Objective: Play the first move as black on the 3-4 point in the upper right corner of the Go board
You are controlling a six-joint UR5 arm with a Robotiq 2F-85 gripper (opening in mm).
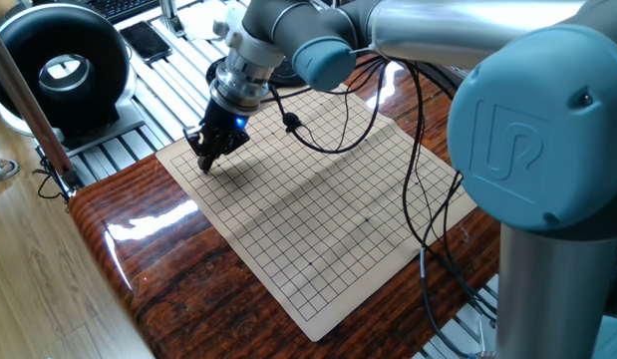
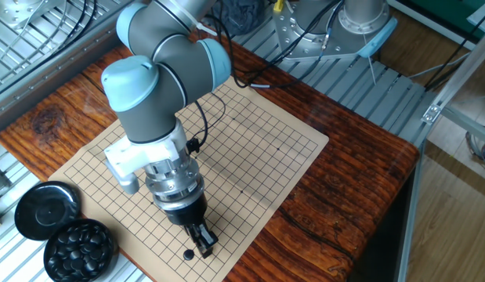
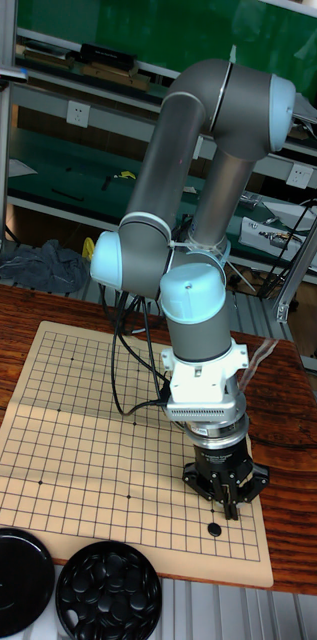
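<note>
My gripper (image 2: 202, 242) hung just above the Go board (image 2: 258, 149) near its corner, fingers nearly closed and holding nothing. The black stone (image 2: 188, 254) lay at seven o'clock of my fingertips, near two board edges, with open grid toward ten o'clock; round, it showed no long axis.

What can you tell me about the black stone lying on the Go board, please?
The black stone is a small, round, dark piece, glossy as far as one can tell at this size. It lies flat on the tan gridded Go board, alone, near one corner, on the side where the bowl of black stones stands off the board. The gripper is just beside and above it; its fingers do not appear to hold the stone. In the tall fixed view it sits just below the fingertips.
</note>
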